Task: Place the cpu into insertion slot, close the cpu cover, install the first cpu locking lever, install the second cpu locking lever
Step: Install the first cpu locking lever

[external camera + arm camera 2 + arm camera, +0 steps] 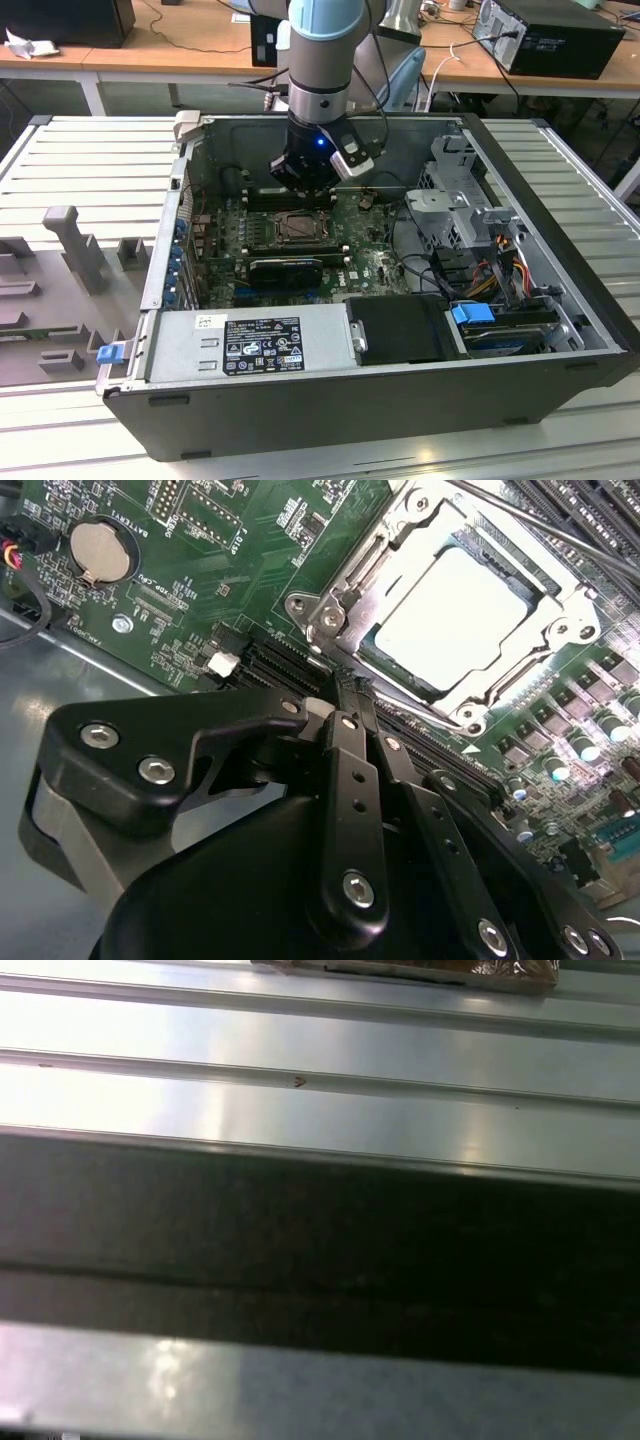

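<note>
The cpu (455,605) lies flat in the insertion slot (298,228), its pale metal top showing through the window of the cpu cover (372,568). The cover rests down over the chip. A thin metal lever rod (530,518) runs slantwise along the far side of the socket. My gripper (303,193) hangs inside the open computer case, just above the back edge of the socket. In the second wrist view its black fingers (347,742) meet at the tips, beside the socket's near corner, and the gripper (343,692) is shut with nothing held.
A long black card (285,268) lies just in front of the socket. The power supply (250,345) fills the case front and a drive cage (460,205) with cables stands on the exterior view's right. A coin battery (95,548) sits on the green board. The ribbed table (320,1050) surrounds the case.
</note>
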Available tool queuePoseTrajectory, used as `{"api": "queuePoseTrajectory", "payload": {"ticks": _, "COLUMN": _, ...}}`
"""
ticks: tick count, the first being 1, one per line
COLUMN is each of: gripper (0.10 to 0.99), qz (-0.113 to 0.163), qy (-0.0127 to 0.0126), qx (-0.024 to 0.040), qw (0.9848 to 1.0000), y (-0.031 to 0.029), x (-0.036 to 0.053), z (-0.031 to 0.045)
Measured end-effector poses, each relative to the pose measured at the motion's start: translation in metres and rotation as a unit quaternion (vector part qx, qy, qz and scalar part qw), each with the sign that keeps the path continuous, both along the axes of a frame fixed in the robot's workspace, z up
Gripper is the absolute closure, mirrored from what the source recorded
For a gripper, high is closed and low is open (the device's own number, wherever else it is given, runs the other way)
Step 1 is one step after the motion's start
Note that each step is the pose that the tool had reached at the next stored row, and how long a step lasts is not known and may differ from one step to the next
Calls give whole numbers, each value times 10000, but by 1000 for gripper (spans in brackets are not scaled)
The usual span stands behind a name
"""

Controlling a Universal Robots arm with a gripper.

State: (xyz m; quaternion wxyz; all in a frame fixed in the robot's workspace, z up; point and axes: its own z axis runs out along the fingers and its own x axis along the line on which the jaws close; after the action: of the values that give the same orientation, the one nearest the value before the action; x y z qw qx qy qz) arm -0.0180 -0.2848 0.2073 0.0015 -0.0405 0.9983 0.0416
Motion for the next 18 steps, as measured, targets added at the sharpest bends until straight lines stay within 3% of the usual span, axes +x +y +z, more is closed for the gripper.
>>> {"api": "queuePoseTrajectory", "payload": {"ticks": 18, "gripper": 980, "qz": 0, "qy": 0, "qx": -63, "qw": 10000, "y": -2, "x": 6, "z": -36}}
